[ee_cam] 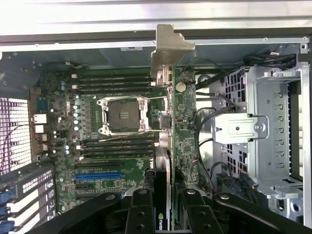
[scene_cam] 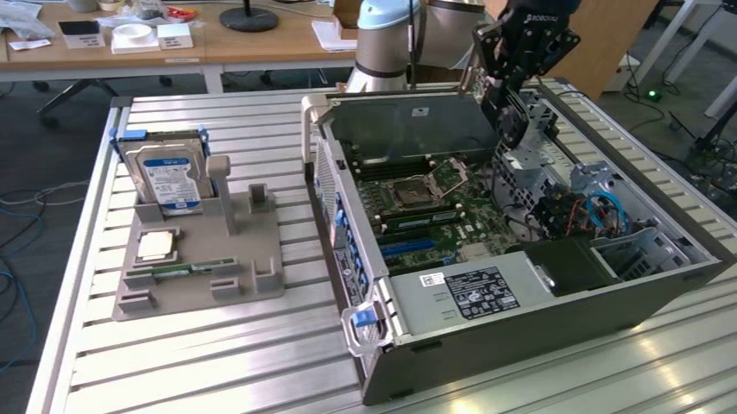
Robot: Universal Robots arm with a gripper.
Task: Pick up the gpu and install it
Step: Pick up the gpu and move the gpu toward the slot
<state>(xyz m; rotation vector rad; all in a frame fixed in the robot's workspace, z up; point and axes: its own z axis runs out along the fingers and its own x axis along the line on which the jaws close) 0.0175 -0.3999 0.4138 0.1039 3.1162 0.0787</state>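
Note:
The gpu (ee_cam: 169, 122) hangs edge-on above the open computer case (scene_cam: 381, 345). Its silvery end bracket (ee_cam: 170, 46) points away from the wrist camera, and the black fan side sits between the fingers (ee_cam: 141, 209). My gripper (ee_cam: 168, 197) is shut on the card. In the exterior view the gripper (scene_cam: 510, 84) is above the far right of the case, with the dark gpu (scene_cam: 508, 116) held upright below it, over the motherboard (scene_cam: 420, 203). A blue slot (ee_cam: 97, 174) lies on the board, off to one side of the card.
A metal drive cage (ee_cam: 273, 122) and cables (scene_cam: 599, 211) stand close beside the card. The power supply (scene_cam: 484, 289) fills the case's near end. At the exterior view's left, a grey fixture (scene_cam: 248, 289) holds a hard drive (scene_cam: 171, 177), a processor (scene_cam: 155, 246) and a RAM stick (scene_cam: 173, 272).

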